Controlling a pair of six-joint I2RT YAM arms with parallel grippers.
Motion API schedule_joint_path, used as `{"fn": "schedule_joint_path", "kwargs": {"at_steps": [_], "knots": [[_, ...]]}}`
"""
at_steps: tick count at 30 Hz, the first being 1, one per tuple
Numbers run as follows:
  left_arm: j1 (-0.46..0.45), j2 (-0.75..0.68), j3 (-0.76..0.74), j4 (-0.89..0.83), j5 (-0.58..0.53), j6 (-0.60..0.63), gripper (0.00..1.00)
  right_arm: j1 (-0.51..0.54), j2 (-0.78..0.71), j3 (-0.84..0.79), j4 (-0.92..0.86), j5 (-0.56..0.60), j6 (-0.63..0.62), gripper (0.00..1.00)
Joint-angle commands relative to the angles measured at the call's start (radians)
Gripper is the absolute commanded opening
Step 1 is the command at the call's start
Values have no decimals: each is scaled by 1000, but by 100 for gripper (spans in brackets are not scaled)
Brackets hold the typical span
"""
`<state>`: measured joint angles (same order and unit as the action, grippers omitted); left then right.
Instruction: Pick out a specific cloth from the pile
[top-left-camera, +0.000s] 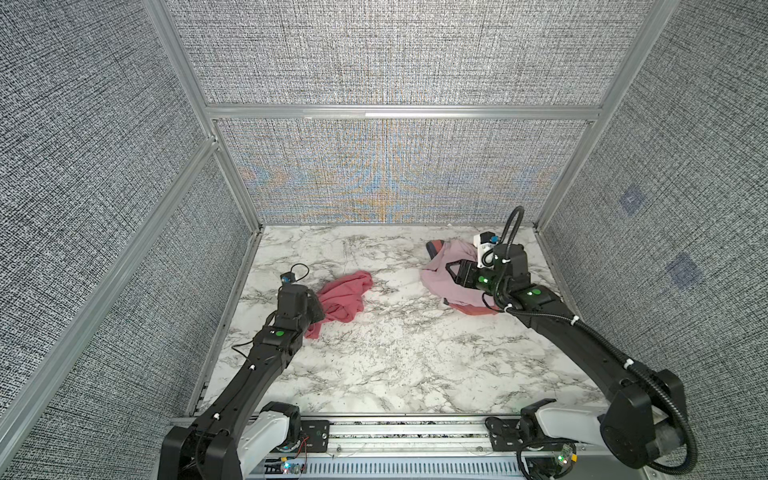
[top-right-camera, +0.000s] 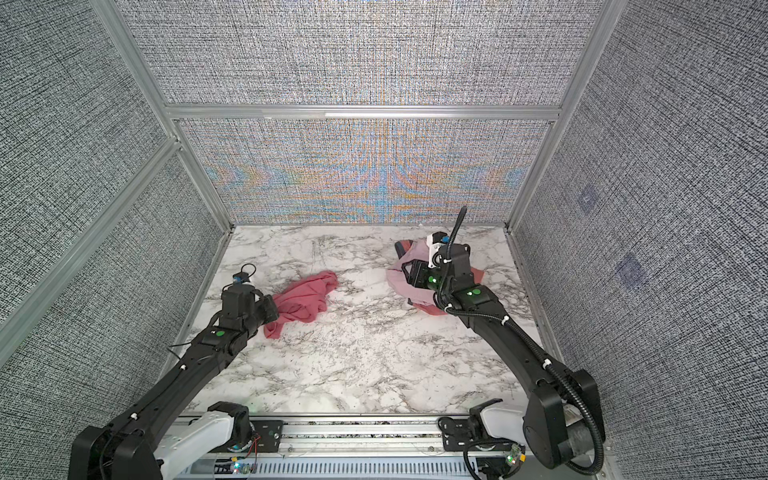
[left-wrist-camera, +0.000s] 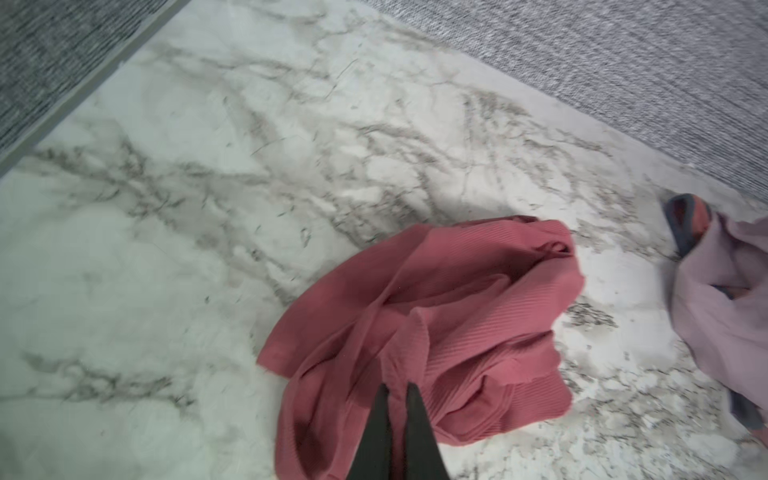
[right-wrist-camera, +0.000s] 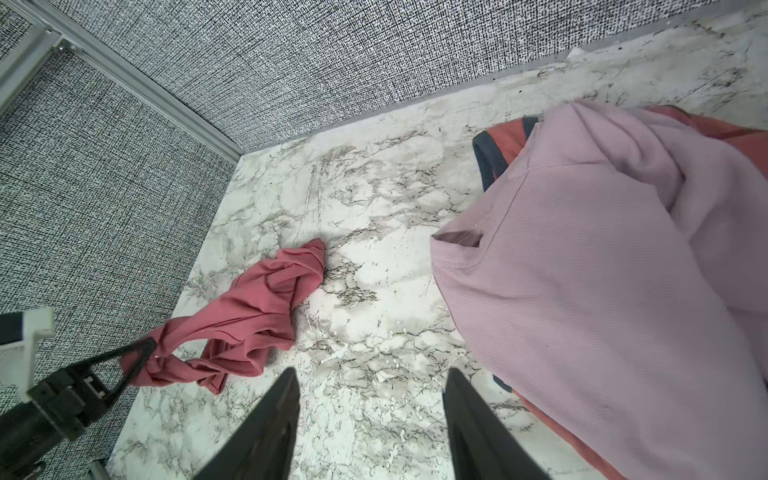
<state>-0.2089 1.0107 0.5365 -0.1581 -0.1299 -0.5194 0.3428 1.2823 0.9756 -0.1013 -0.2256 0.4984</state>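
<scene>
Rose-red cloth (top-left-camera: 343, 301) lies well apart from the pile (top-left-camera: 434, 284) — your left hand (left-wrist-camera: 397, 390) clamps its edge, likely to drag it clear; right hand (right-wrist-camera: 372, 374) apart, empty.

The cloth (left-wrist-camera: 457, 316) is matt, finely ribbed rose-red knit, the pile (right-wrist-camera: 582, 291) shows similar soft ribbed lilac jersey, and the smooth, faintly glossy marble-patterned desk (top-left-camera: 395, 353) is walled by coarse grey woven panels (top-left-camera: 395, 54) in brushed metal rails (top-left-camera: 395, 112).
</scene>
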Motion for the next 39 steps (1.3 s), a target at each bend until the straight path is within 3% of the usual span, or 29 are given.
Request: {"fn": "schedule_joint_path", "kwargs": {"at_steps": [1, 18, 25, 29, 30, 35, 39], "knots": [[27, 9, -40, 67, -2, -51, 0, 1, 8, 16, 9, -16, 6, 57], [96, 319, -80, 229, -53, -65, 0, 1, -5, 18, -10, -5, 8, 57], [98, 287, -43, 165, -21, -48, 0, 1, -14, 15, -11, 1, 9, 58], [98, 190, -8, 46, -44, -41, 33, 1, -11, 13, -9, 2, 8, 58], [98, 162, -2, 25, -43, -24, 36, 1, -10, 13, -8, 2, 8, 57], [97, 51, 27, -44, -19, 54, 43, 2, -3, 15, 5, -4, 12, 58], [93, -12, 66, -67, 12, 91, 43, 1, 2, 13, 10, -8, 12, 57]]}}
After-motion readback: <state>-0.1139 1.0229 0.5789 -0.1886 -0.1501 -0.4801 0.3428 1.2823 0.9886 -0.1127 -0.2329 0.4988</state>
